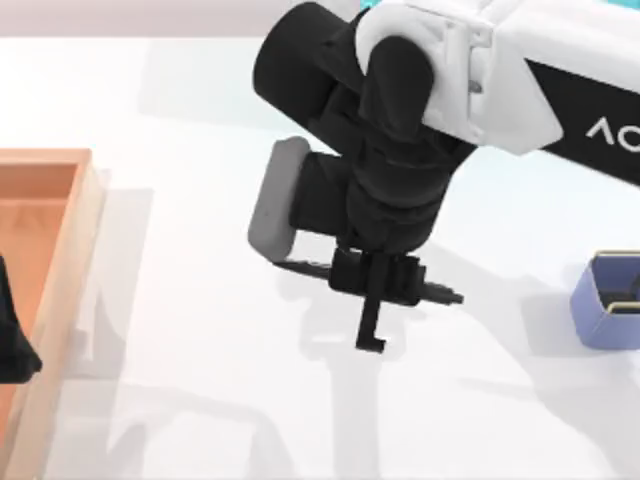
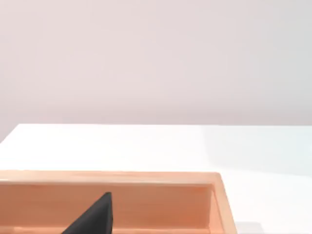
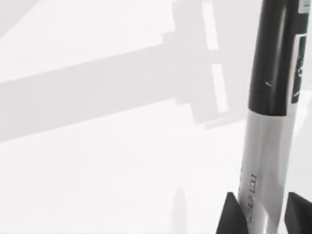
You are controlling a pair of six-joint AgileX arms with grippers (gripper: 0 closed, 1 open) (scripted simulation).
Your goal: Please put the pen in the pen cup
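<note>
The pen (image 3: 267, 122), with a black end and a grey printed barrel, is clamped between the two dark fingertips of my right gripper (image 3: 263, 217), held above the white table. From above, the right gripper (image 1: 385, 288) hangs over the middle of the table. The lavender-blue pen cup (image 1: 608, 302) stands at the table's right edge, well to the right of the gripper. My left arm (image 1: 14, 345) is parked at the far left over the orange tray.
The orange wooden tray (image 1: 62, 240) lies along the left side of the table and appears in the left wrist view as the tray wall (image 2: 146, 195). White tabletop (image 1: 200, 380) stretches between the tray and the pen cup.
</note>
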